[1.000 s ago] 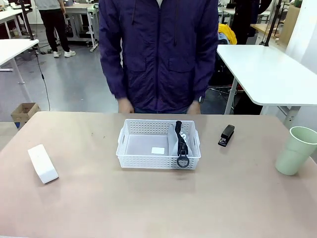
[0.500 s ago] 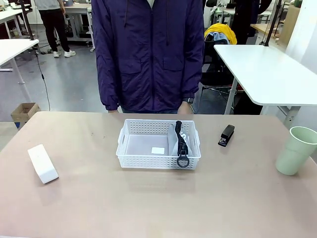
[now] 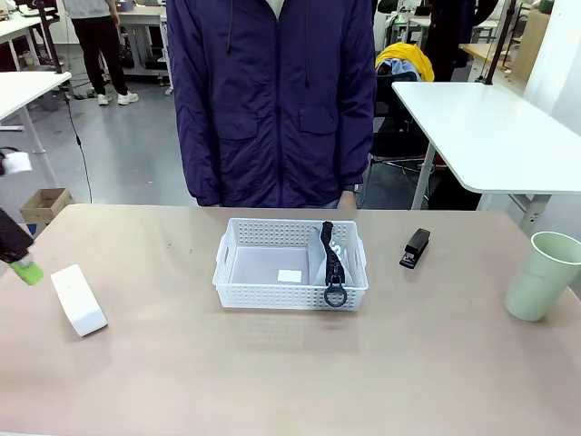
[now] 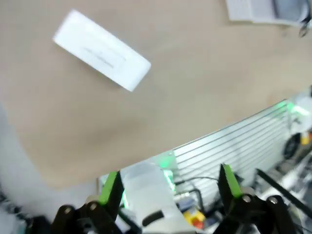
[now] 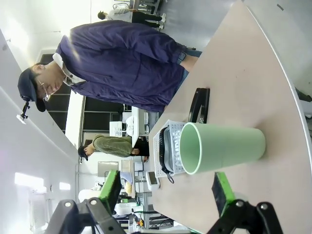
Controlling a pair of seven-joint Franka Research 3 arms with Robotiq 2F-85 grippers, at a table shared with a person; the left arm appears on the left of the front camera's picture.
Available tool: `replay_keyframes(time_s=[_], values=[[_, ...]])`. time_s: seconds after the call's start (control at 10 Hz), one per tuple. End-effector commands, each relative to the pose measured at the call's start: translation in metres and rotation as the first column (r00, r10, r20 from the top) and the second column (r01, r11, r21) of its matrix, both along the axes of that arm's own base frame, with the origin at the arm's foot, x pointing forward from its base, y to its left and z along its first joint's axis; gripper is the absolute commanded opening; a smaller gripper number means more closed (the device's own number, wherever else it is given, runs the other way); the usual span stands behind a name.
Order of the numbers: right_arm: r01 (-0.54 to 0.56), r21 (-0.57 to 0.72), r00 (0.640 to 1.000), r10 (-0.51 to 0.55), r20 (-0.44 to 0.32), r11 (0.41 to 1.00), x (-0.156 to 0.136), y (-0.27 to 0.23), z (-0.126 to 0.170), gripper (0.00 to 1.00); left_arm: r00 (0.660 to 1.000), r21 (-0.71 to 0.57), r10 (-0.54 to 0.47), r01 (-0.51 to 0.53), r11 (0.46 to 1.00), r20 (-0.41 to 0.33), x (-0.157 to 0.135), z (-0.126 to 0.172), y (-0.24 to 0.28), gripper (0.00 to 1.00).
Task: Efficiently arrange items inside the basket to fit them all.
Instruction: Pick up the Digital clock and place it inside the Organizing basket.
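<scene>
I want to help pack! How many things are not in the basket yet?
3. The white block lies at the table's left, the black stapler just right of the basket, and the green cup far right.

Bright even indoor light, soft shadows, blurred left wrist view

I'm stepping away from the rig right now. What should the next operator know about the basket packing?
Left gripper: open, empty, near the white block on the left of the table.
Right gripper: open, empty, facing the green cup on the right.
Basket mid-table, grey pouch inside at its right end. The stapler lies on the table to its right.
Done: pouch in. Left: block, stapler, cup.
</scene>
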State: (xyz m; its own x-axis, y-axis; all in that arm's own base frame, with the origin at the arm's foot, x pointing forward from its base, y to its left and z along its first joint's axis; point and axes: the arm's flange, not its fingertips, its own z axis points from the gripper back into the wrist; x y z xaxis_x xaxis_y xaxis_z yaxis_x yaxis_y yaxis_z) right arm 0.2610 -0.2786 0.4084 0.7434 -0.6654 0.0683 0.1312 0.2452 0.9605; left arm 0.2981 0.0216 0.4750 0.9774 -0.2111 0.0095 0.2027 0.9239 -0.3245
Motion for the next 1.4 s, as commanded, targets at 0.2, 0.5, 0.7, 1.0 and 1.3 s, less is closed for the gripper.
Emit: replay_keyframes(time_s=[0.2,0.5,0.7,1.0,1.3], values=[[0.005,0.005,0.999,-0.005,0.035,1.000,0.002,-0.001,0.002,1.00,0.997,0.063,0.063,-0.065,0.996,0.033,0.026,-0.011,0.002,1.00],[0.005,0.005,0.999,-0.005,0.035,1.000,0.002,-0.001,0.002,1.00,0.999,0.056,0.032,-0.034,0.998,0.030,0.028,-0.012,0.003,1.00],[0.005,0.005,0.999,-0.005,0.035,1.000,0.002,-0.001,0.002,1.00,0.999,0.056,0.032,-0.034,0.998,0.030,0.028,-0.012,0.003,1.00],[0.005,0.005,0.999,-0.005,0.035,1.000,0.002,-0.001,0.002,1.00,0.987,0.111,0.143,-0.151,0.982,0.072,0.031,-0.017,-0.011,1.00],[0.005,0.005,0.999,-0.005,0.035,1.000,0.002,-0.001,0.002,1.00,0.981,0.205,0.186,-0.172,0.963,-0.053,0.044,-0.042,-0.034,1.00]])
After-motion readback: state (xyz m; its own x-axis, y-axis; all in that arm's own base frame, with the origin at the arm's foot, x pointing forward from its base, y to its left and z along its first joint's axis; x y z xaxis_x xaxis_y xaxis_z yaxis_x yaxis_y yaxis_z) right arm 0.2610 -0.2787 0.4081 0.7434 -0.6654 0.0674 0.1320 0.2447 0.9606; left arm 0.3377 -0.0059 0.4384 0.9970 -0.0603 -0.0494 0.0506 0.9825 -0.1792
